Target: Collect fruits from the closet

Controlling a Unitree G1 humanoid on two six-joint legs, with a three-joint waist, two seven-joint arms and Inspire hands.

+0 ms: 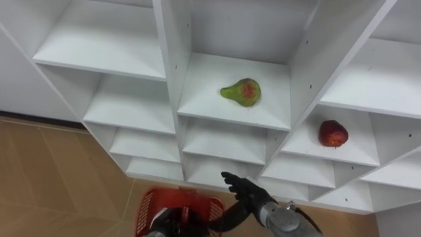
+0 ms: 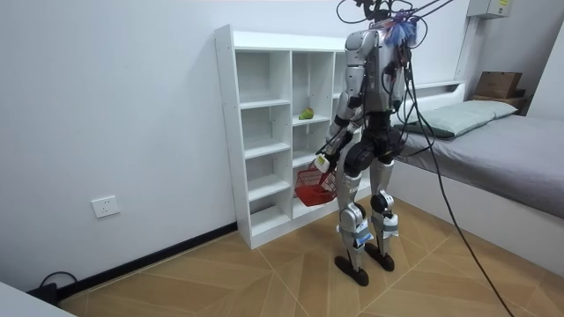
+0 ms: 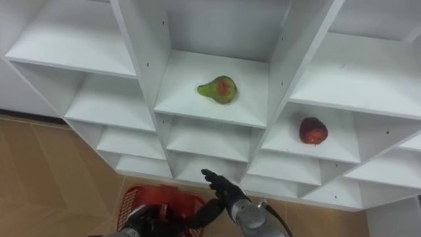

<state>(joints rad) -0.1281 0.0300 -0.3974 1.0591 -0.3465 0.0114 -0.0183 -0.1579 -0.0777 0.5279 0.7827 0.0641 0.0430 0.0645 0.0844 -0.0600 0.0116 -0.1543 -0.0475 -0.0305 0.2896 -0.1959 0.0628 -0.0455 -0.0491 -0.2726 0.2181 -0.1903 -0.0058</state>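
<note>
Right hand [image 1: 247,191] spread open below pear [image 1: 241,92]; left hand [image 1: 168,226] cut off at red basket [image 1: 147,210], grip unreadable.

Closet [image 1: 172,59]: we see white open compartments, standing on the floor against the wall.
Middle column: we find a green pear [image 1: 241,91] with a red blush, lying on its side on a shelf.
Right column: we see a red apple [image 1: 333,133] on a slightly lower shelf.
Floor [image 1: 52,178]: wood parquet.

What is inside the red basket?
No fruit shows in the red basket; the left hand and arm cover much of its inside. The pear and apple lie on closet shelves.
</note>
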